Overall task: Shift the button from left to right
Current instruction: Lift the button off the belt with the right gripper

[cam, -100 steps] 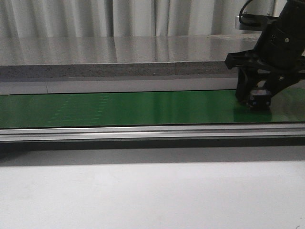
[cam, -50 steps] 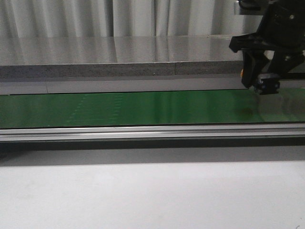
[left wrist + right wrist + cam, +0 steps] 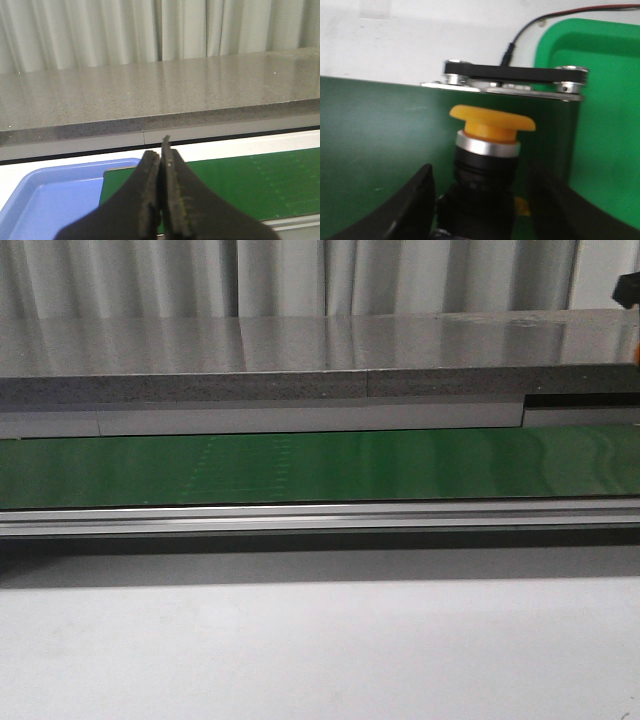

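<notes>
Presently the right tool (image 3: 480, 210) grips the button (image 3: 490, 145) by its dark body, orange cap up, over the green belt (image 3: 380, 140) near a green tray (image 3: 605, 115). Left tool (image 3: 162, 200) is fully closed, holding nothing. Judged mid-transfer: pickup done, placement outstanding.

Pale pleated curtains (image 3: 300, 275) behind grey counter (image 3: 250, 360)

button (image 3: 490, 150) orange-capped, dark-bodied, above green belt (image 3: 380, 135)
</notes>
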Robot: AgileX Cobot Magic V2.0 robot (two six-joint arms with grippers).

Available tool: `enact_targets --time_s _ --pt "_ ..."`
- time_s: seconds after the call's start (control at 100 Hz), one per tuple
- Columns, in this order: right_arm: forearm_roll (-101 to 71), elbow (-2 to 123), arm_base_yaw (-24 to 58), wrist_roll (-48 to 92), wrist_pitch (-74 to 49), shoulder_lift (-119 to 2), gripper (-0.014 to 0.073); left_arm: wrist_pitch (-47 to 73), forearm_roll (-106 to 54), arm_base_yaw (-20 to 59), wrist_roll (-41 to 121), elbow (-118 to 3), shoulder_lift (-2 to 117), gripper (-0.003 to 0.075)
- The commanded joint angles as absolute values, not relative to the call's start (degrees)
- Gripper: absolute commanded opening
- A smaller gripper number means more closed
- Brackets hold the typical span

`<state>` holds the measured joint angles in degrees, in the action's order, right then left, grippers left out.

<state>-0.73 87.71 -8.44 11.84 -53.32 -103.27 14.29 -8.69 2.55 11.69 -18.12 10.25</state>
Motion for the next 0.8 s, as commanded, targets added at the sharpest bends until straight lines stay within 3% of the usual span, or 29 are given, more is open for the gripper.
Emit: enact_targets --time_s 0.0,0.36,0.79 --pt "0.00 89.72 -12.49 14.24 -50.39 -99.82 0.0290 9.62 -9.31 3.01 11.56 -19.81 10.70 -0.0020" --pt "-0.58 89.72 -24.25 17.56 -46.12 -101.11 0.0290 9.62 -9.31 3.01 11.56 -19.81 10.70 -0.0020" --pt "-2.77 89.61 -25.30 22.12 -46.70 -109.51 0.0290 9.62 -9.31 3.01 11.56 -19.81 10.70 -0.0020"
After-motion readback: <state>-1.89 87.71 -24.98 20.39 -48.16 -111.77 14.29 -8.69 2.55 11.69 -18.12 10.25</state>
